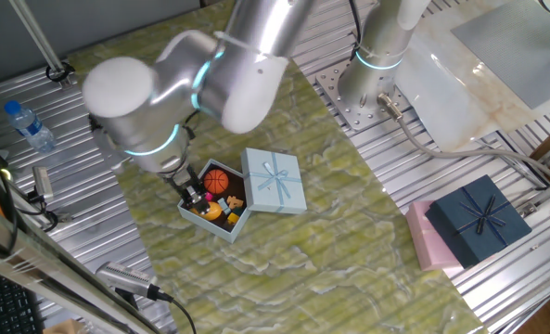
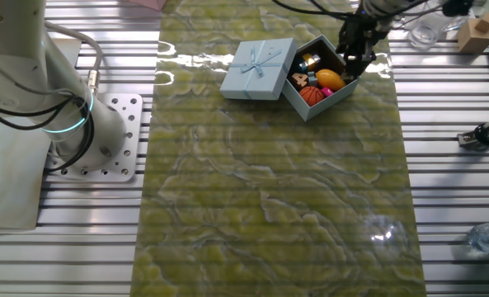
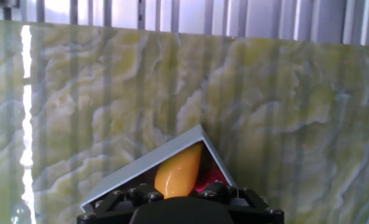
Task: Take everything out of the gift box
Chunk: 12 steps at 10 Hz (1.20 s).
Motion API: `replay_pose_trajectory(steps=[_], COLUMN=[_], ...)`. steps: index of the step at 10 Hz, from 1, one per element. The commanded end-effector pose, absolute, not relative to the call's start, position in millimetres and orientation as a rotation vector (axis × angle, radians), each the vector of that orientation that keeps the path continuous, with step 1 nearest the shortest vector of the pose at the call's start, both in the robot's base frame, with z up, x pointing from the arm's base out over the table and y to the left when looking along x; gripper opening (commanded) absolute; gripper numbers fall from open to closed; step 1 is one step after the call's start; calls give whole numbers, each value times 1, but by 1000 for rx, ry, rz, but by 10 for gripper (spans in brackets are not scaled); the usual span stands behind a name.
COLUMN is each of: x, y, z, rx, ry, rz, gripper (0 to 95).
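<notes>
pincer [image 1: 194, 194]: down inside small pale-blue cardboard gift box [image 1: 221, 225], partly open
target: yellow-orange mango-shaped toy [image 3: 178, 173], directly under pincer, long axis pointing toward box's far corner

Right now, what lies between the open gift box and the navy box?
The fixed view shows the lid beside the gift box, then bare mat and a pink box.

The gift box [image 1: 221, 219] is sitting open on the mat [image 1: 349, 241], its lid [image 1: 275, 180] lying just beside it on the right. Toys [image 1: 221, 197] are lying inside the box. The gripper [image 1: 193, 193] is reaching into its left part.
</notes>
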State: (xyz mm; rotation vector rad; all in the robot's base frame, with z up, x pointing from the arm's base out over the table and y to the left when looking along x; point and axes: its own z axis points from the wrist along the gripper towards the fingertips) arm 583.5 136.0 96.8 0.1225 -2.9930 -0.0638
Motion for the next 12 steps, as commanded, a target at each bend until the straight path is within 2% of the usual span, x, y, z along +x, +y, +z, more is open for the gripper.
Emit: replay_pose_trajectory(steps=[1, 10, 11, 12], x=[582, 582, 582, 582], y=[136, 136, 136, 136], z=[94, 92, 92, 92], rx=[104, 123, 115, 105], ry=[-3028, -3020, -3018, -3017], rz=[-42, -4, 5, 3], gripper=[380, 380, 190, 190])
